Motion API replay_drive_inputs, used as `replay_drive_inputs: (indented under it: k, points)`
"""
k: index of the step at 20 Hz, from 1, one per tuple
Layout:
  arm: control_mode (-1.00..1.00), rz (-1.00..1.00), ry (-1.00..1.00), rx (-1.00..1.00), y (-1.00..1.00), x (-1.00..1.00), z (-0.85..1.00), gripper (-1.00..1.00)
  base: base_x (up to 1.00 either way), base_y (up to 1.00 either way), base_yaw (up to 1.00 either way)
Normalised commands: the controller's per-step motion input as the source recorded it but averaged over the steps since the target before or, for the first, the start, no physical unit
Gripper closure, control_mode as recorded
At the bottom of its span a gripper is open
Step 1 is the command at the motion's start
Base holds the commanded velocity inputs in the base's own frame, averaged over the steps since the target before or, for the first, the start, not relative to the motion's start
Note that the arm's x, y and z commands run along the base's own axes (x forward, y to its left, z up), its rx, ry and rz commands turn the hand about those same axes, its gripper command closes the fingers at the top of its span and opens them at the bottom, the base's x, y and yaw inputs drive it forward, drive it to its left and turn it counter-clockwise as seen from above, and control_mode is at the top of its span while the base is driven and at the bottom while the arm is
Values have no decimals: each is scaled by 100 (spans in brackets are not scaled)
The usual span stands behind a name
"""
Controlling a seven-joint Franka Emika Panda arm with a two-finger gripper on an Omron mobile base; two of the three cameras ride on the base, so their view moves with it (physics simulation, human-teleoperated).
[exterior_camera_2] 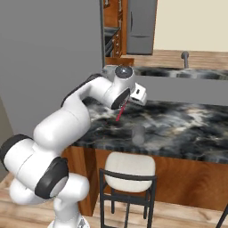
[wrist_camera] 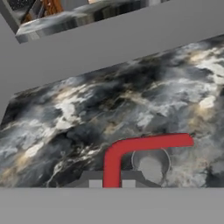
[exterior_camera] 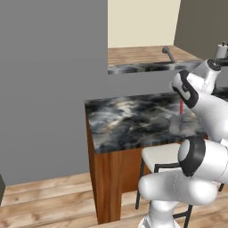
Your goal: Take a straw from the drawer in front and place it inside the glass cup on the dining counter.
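Observation:
My gripper [exterior_camera_2: 126, 103] is shut on the red straw [exterior_camera_2: 120, 113] and holds it above the marbled dining counter [exterior_camera_2: 187, 129]. The straw hangs down from the fingers, tilted, a little left of and above the clear glass cup [exterior_camera_2: 139, 133] standing on the counter. In the hand view the straw [wrist_camera: 131, 146] rises between the fingertips [wrist_camera: 95, 181] and bends right over the cup's round rim [wrist_camera: 151, 164], which sits just below. From the left base view the straw [exterior_camera: 181, 106] shows behind my arm, above the cup [exterior_camera: 178, 124]. The drawer is out of view.
A stool with a pale seat [exterior_camera_2: 129, 165] and black frame stands against the counter's brown wood side [exterior_camera: 107, 178]. A grey wall [exterior_camera: 53, 80] rises to the left. Behind lies a second marbled worktop with a faucet [exterior_camera: 168, 53].

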Motion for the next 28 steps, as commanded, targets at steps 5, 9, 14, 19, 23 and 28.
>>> replay_drive_inputs:
  k: [5,9,14,19,23,28]
  points:
    - [-100,20,-6,3,-6,31,-32,100,0,0,0]
    - [-100,21,-9,0,0,29,-27,100,0,0,0]
    - [-100,16,-19,1,-6,7,-11,100,0,0,0]
    - [-100,17,-28,0,0,0,-8,100,0,0,0]
    - [-100,13,-31,0,2,0,-23,100,0,0,0]
    - [-100,9,-25,0,-5,0,-12,100,0,0,0]
